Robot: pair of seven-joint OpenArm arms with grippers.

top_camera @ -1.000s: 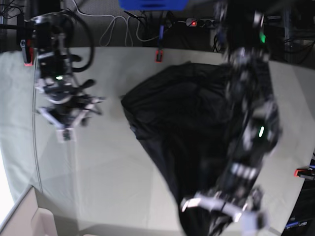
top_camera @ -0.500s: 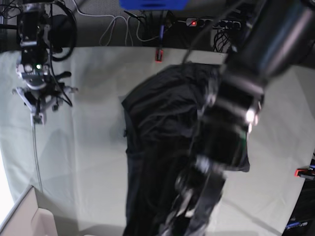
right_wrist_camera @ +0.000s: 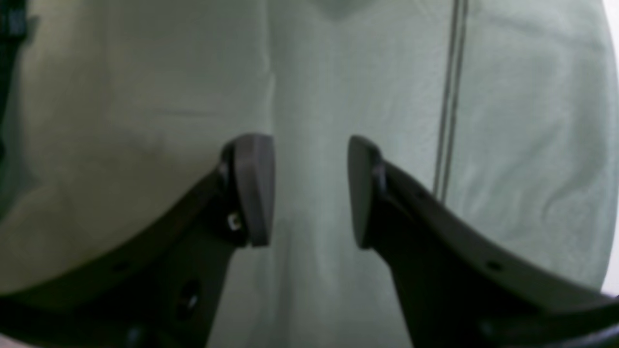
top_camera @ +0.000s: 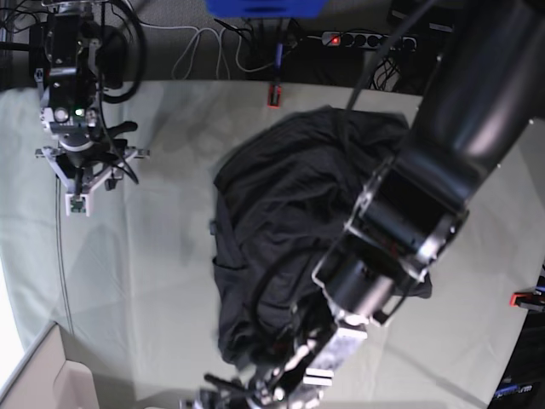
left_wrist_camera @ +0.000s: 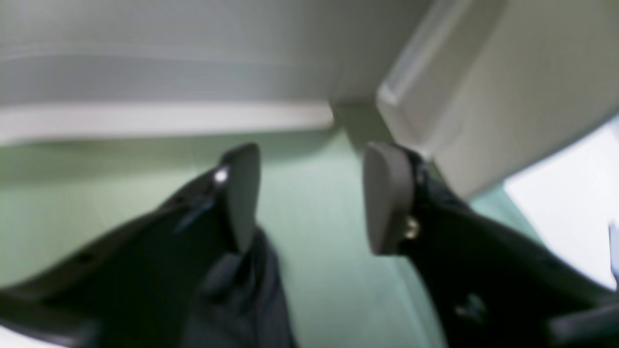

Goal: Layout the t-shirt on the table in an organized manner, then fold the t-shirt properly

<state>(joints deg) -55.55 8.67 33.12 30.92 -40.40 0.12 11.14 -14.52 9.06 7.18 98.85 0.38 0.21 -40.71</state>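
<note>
Across the middle of the table (top_camera: 162, 281), you have the dark t-shirt (top_camera: 281, 187) rumpled, its long axis running roughly from the far side to the near side, slightly aslant. Which way its collar points, you cannot tell. Your left arm (top_camera: 426, 196) crosses over its right part and blocks your view. Your left gripper (left_wrist_camera: 312, 198) is released, jaws apart, near the shirt's near end; your right gripper (right_wrist_camera: 309, 191) is also parted, above cloth at the left. One red clamp (top_camera: 274, 95) sits at the far edge, another (top_camera: 526, 300) at the right.
</note>
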